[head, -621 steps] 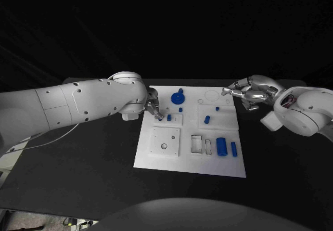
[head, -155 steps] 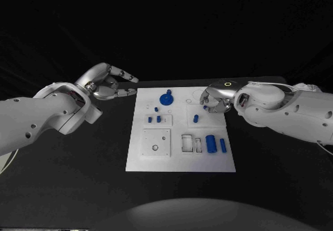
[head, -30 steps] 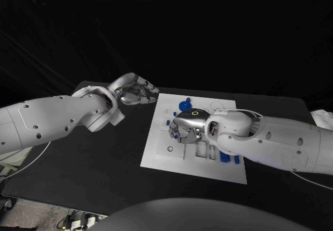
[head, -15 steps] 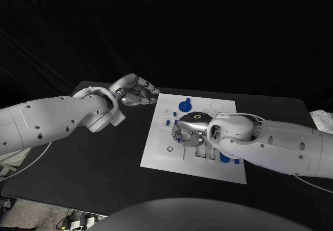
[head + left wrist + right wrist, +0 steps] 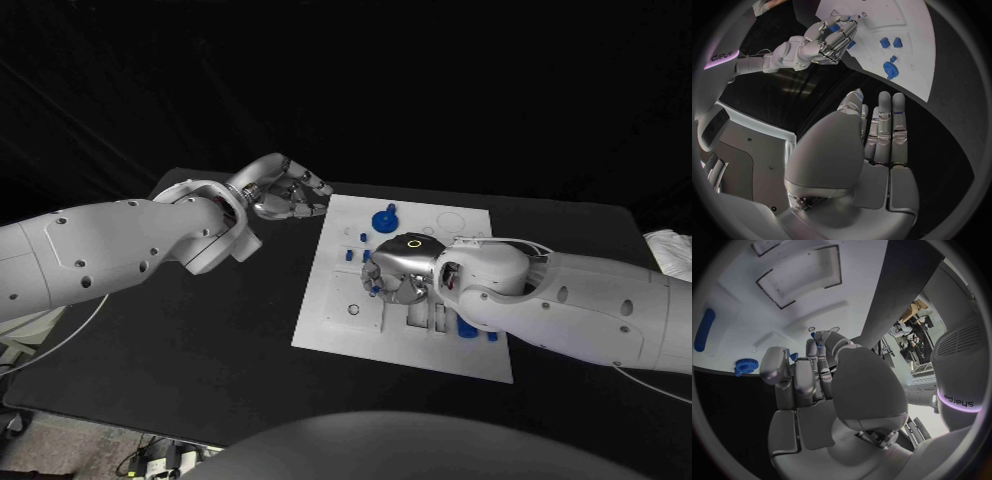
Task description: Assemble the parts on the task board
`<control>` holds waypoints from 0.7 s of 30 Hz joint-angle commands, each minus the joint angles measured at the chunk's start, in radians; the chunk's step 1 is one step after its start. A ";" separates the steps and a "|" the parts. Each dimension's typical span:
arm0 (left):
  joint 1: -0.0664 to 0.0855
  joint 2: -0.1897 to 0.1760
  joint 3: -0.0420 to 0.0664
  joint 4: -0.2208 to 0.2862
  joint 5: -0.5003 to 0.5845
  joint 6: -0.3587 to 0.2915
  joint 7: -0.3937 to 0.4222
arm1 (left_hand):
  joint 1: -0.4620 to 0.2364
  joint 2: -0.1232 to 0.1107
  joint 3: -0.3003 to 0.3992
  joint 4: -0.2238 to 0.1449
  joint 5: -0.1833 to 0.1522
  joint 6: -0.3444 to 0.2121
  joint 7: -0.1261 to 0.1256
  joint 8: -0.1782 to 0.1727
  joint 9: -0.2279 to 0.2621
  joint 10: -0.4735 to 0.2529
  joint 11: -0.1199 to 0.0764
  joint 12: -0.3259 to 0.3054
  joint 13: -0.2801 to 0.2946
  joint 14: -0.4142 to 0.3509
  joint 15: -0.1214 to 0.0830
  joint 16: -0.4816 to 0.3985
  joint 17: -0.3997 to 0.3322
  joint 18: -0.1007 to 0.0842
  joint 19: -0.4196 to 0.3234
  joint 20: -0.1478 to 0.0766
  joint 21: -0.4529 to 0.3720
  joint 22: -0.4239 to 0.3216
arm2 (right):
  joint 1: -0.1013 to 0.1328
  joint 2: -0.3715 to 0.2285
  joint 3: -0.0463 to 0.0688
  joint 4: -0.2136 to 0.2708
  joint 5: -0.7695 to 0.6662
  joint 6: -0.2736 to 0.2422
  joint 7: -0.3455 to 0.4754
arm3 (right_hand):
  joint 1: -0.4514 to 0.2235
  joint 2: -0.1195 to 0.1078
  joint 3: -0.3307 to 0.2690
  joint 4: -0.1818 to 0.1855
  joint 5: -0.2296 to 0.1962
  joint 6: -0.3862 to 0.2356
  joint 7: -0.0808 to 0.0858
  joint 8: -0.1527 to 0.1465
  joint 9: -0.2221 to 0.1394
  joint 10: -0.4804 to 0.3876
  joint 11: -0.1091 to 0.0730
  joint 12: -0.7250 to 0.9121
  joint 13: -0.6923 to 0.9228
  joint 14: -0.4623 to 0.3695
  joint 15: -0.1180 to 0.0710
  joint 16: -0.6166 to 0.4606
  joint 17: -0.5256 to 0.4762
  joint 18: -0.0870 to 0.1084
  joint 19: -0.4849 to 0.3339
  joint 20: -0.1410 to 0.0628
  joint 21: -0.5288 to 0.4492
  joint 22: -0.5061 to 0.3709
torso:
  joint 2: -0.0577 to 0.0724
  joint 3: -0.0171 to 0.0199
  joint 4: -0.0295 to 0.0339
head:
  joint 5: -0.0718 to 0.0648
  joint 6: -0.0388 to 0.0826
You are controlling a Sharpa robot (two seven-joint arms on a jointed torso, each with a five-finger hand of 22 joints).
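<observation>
Right hand (image 5: 392, 272) at frame centre, over the task board (image 5: 335, 330), pinching a small blue part (image 5: 374, 288). Left hand (image 5: 289, 190), upper left off the board, fingers extended, released.

The task board (image 5: 329, 325) is a white rectangular plate lying flat in the middle of the table, its long side running near to far. A round blue gear-like part (image 5: 384, 217) stands near its far edge. Small blue parts (image 5: 351, 255) sit toward the left side. A larger blue cylinder (image 5: 469, 329) lies on the right, mostly hidden. One small blue piece (image 5: 792, 356) seems pinched between fingertips over the board.
</observation>
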State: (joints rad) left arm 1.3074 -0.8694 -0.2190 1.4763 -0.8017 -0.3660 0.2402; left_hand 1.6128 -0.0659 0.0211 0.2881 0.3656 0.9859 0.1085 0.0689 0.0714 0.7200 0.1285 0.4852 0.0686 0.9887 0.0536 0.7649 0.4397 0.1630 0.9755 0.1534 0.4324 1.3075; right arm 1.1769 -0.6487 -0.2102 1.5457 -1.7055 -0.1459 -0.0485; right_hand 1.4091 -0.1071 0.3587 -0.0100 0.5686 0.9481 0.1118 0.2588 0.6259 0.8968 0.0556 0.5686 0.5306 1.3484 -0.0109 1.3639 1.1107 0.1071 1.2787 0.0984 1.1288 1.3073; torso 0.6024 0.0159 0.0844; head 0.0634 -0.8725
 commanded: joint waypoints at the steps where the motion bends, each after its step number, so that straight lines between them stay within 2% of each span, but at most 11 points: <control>1: 0.000 0.003 0.001 0.000 0.003 0.014 -0.004 | -0.003 0.007 -0.001 0.003 0.006 -0.002 0.003 0.000 0.000 -0.004 0.003 0.004 0.000 0.006 -0.001 0.004 -0.001 0.009 0.006 -0.002 -0.004 0.021 | -0.001 0.001 0.000 -0.006 -0.020 -0.012 0.001 | -0.003 -0.005 0.003 -0.004 -0.006 0.000 0.003 -0.005 0.002 -0.002 0.006 -0.005 0.000 -0.001 0.004 -0.005 0.000 -0.007 -0.006 -0.001 -0.006 0.129 | -0.001 -0.0011 0.0000 | 0.000 0.000; 15: -0.005 0.010 0.001 -0.008 0.003 0.023 -0.013 | -0.003 0.005 -0.002 0.002 0.006 -0.004 0.000 -0.001 -0.001 -0.003 0.005 0.007 0.000 0.008 0.000 0.006 -0.003 0.009 0.009 -0.001 -0.004 0.021 | -0.002 0.011 0.000 -0.018 -0.018 -0.018 0.007 | -0.003 -0.005 0.004 -0.005 -0.007 0.000 0.004 -0.006 0.001 -0.001 0.006 -0.005 0.000 -0.001 0.005 -0.005 0.000 -0.007 -0.007 0.000 -0.006 0.129 | -0.002 -0.0017 0.0011 | -0.004 0.000; 21: -0.006 0.011 0.001 -0.008 0.003 0.026 -0.016 | -0.003 0.005 -0.002 0.002 0.006 -0.004 0.000 -0.001 -0.001 -0.003 0.005 0.007 0.000 0.008 0.000 0.006 -0.003 0.009 0.009 -0.001 -0.004 0.021 | -0.003 0.015 0.000 -0.025 -0.016 -0.011 0.007 | -0.002 -0.004 0.005 -0.005 -0.007 0.000 0.005 -0.007 0.001 0.000 0.006 -0.005 0.000 -0.001 0.005 -0.005 0.000 -0.006 -0.007 0.000 -0.006 0.129 | -0.002 -0.0024 0.0005 | -0.002 0.000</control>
State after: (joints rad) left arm 1.3017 -0.8609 -0.2192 1.4676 -0.8019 -0.3554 0.2266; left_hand 1.6128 -0.0659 0.0211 0.2881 0.3656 0.9859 0.1085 0.0689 0.0714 0.7201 0.1284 0.4852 0.0686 0.9887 0.0536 0.7649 0.4377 0.1630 0.9755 0.1533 0.4324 1.3074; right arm 1.1748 -0.6344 -0.2100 1.5230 -1.7095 -0.1620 -0.0459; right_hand 1.4092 -0.1071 0.3614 -0.0127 0.5648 0.9481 0.1117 0.2569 0.6264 0.8968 0.0556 0.5686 0.5302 1.3485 -0.0109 1.3639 1.1108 0.1071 1.2787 0.0984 1.1288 1.3080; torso 0.6006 0.0140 0.0849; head 0.0597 -0.8725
